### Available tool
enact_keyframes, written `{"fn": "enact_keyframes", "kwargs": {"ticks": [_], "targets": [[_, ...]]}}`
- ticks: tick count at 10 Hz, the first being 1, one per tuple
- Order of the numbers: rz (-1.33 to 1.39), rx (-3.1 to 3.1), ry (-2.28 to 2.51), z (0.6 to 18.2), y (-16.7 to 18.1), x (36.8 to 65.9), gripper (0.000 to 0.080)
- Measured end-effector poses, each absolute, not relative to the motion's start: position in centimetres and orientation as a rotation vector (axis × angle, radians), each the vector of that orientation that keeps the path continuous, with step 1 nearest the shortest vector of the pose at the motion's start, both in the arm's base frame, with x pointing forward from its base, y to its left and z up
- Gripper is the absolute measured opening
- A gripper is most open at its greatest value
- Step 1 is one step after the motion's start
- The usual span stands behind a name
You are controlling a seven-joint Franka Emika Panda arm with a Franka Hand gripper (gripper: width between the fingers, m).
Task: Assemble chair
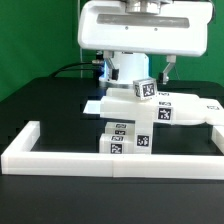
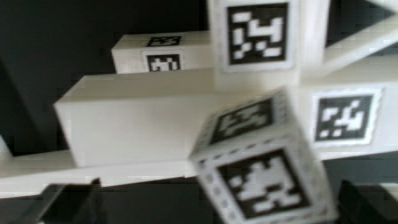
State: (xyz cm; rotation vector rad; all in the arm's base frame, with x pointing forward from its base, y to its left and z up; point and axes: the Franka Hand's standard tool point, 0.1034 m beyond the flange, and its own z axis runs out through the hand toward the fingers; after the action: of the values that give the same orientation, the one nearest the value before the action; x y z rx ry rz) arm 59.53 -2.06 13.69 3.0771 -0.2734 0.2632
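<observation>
Centre frame, exterior: matte white blocky tagged chair parts (image 1: 128, 128) clustered on black table (image 1: 40, 100).
Gripper (image 2: 214, 202): straddles tilted white tagged block (image 2: 263, 165); open, not gripping it.
Technique: I'd square block before seating.

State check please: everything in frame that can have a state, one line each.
Matte white tagged chair parts: clustered mid-table, partly stacked, chair unfinished.
Small white tagged block: on top of the cluster, tilted.
Arm's dark fingers: spread wide, apparently open, clamping nothing.
Long low white border rail: lying flat in front of the parts.
</observation>
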Motion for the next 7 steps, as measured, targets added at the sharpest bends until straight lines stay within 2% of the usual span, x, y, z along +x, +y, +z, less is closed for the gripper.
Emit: {"fn": "enact_keyframes", "kwargs": {"ticks": [2, 7], "targets": [[0.267, 3.074, -0.285, 13.8, -3.0, 59.6, 0.0649], [0.233, 3.072, -0.379, 13.7, -2.1, 59.6, 0.0649]]}}
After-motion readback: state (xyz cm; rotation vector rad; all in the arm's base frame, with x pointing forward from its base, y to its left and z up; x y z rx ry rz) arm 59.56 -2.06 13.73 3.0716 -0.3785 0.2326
